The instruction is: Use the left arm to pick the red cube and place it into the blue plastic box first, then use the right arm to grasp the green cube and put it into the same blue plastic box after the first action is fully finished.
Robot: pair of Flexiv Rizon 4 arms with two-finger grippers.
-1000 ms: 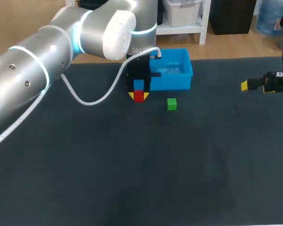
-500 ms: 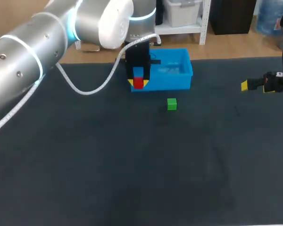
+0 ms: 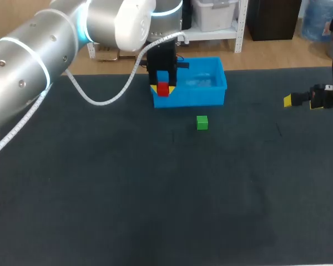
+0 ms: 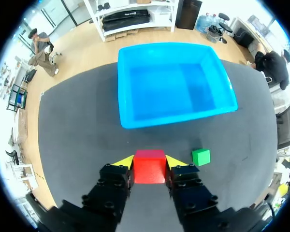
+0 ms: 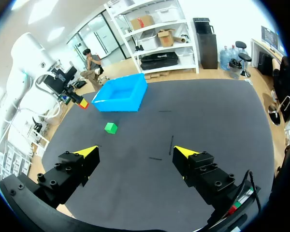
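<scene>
L gripper (image 3: 162,90) pinches the small red cube (image 4: 150,166), held off the dark surface (image 3: 155,194) by the near wall of the blue plastic box (image 4: 174,116), prob. to clear its rim; small green cube (image 3: 202,122) sits nearby; R gripper (image 5: 136,151), spread, waits well apart

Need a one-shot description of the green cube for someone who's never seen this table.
On the dark table, find the blue plastic box near the far edge. The green cube sits alone on the mat just in front of the box's near wall, touching nothing. It is the only green thing there; the other cube, the red cube, is gripped in the left tool.
</scene>
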